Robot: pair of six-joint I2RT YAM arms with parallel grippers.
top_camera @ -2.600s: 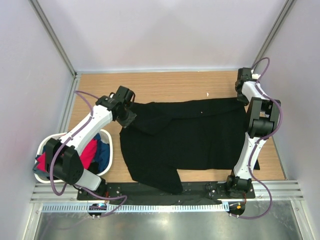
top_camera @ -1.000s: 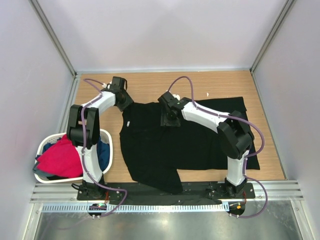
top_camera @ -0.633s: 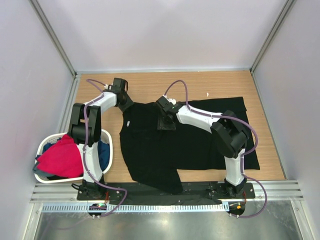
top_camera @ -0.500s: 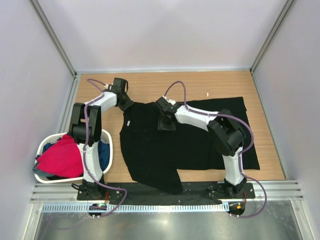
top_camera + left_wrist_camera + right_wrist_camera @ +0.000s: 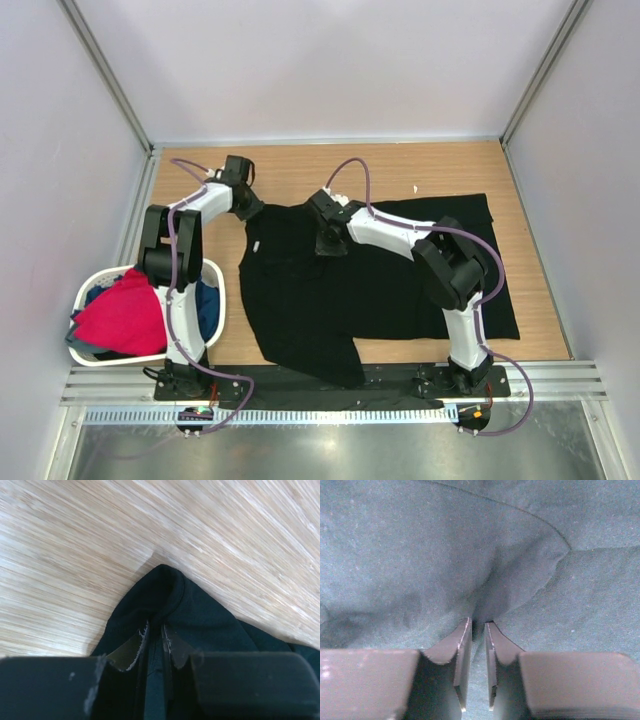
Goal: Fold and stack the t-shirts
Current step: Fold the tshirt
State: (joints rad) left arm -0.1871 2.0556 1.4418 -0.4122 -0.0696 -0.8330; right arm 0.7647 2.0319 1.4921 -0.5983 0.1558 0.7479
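Note:
A large black t-shirt (image 5: pixel 380 275) lies spread on the wooden table, its small white neck label (image 5: pixel 257 246) showing at the left. My left gripper (image 5: pixel 250 208) is shut on a pinched corner of the black t-shirt (image 5: pixel 170 595) at its far left edge. My right gripper (image 5: pixel 328 240) is shut on a fold of the same shirt (image 5: pixel 485 580) near its upper middle. A red/pink t-shirt (image 5: pixel 122 315) and a blue one (image 5: pixel 207 305) lie heaped in the basket.
A white oval plastic basket (image 5: pixel 82 292) stands at the table's left edge beside the left arm. A small white scrap (image 5: pixel 416 188) lies on the bare wood behind the shirt. Grey walls enclose the table on three sides.
The right arm swung from the far right corner across to the shirt's upper middle and shut on a fold. The left gripper moved to the shirt's far left corner. The shirt's top left was drawn in.

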